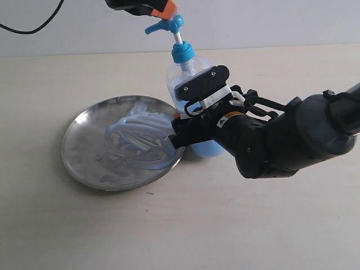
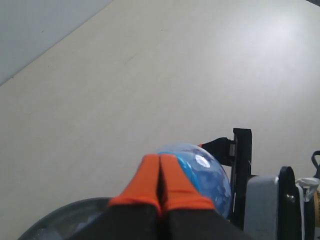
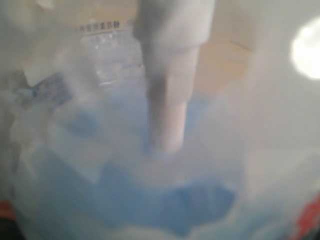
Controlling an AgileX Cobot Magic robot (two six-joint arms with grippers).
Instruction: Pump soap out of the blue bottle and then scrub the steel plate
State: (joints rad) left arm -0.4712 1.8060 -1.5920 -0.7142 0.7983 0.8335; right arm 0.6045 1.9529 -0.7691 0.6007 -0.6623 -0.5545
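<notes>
My right gripper point(image 1: 183, 115) has its jaws wide, clamped round the belly of the blue bottle point(image 1: 188, 70). It's thin, slick plastic and likely to squash, so a low, gentle hold suits it. The left gripper point(image 2: 159, 165) is pinched together and empty, just above the pump head point(image 1: 169, 23). The steel plate point(image 1: 84, 140), smeared with soap point(image 1: 138, 140), sits just beside the right jaws.

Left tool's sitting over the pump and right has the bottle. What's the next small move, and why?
Probably press the left tool straight down on the pump head. Its fingers are shut right above the raised head, the spout faces the steel plate, and the right tool steadies the blue bottle. Soap already streaks the plate, so one short stroke should do.
</notes>
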